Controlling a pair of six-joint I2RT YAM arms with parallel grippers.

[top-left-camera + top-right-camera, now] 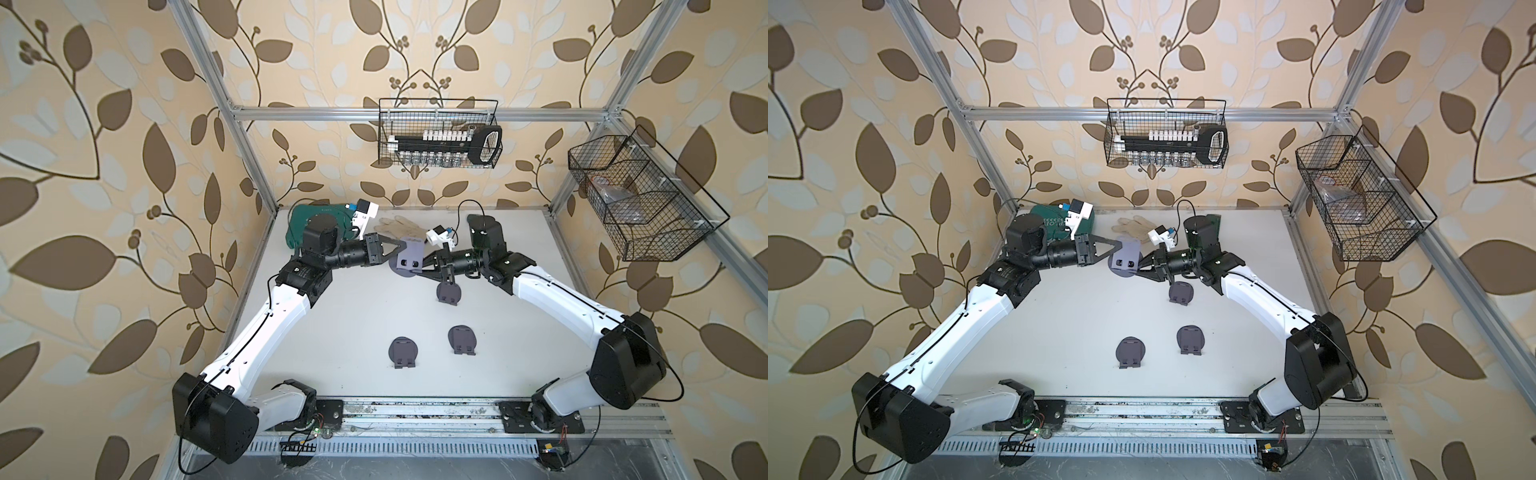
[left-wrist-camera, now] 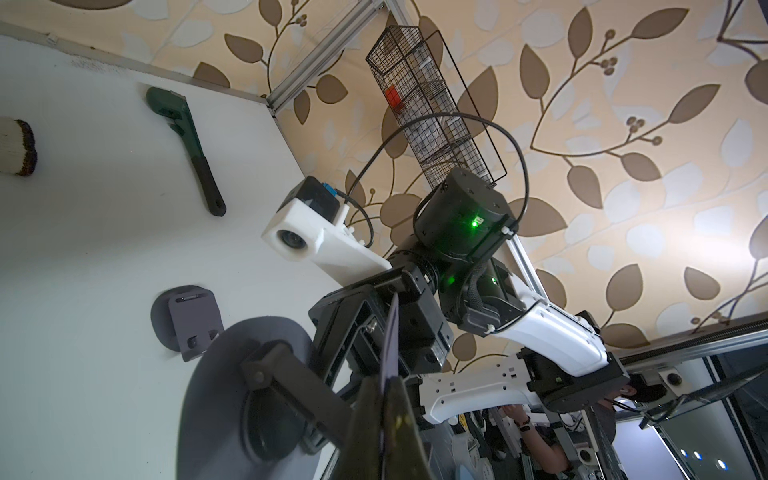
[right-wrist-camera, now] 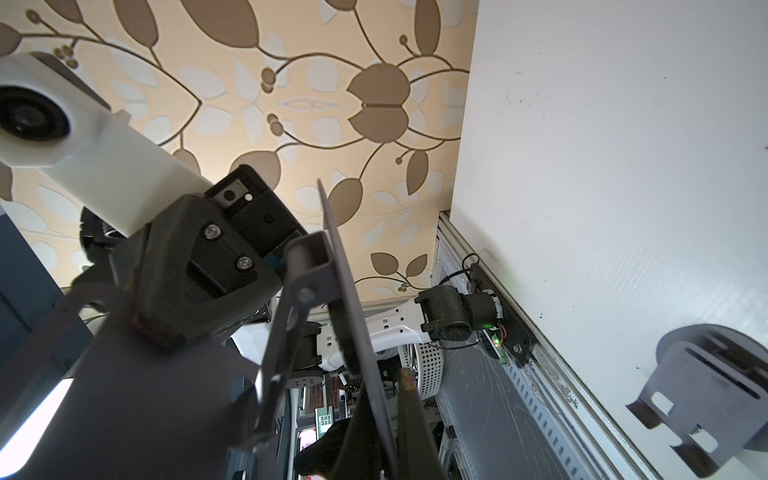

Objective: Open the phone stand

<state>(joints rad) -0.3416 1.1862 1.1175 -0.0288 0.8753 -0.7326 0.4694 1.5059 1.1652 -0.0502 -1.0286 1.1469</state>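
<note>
left gripper (image 1: 402, 247) clenches the plate and right gripper (image 1: 424, 266) the round base of one grey phone stand (image 1: 409, 261), above the desk (image 1: 332, 324) near its far edge.

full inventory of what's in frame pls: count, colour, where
held stand: 1, dark grey, in the air between both grippers
stands on table: 3, dark grey, lying folded mid-table
glove: 1, beige, back of table
case: 1, green, back left corner
wrench: 1, green, back of table
wire baskets: 2, black, back rail and right frame
table: 1, white
left gripper: black, shut on held stand
right gripper: black, shut on held stand
</note>
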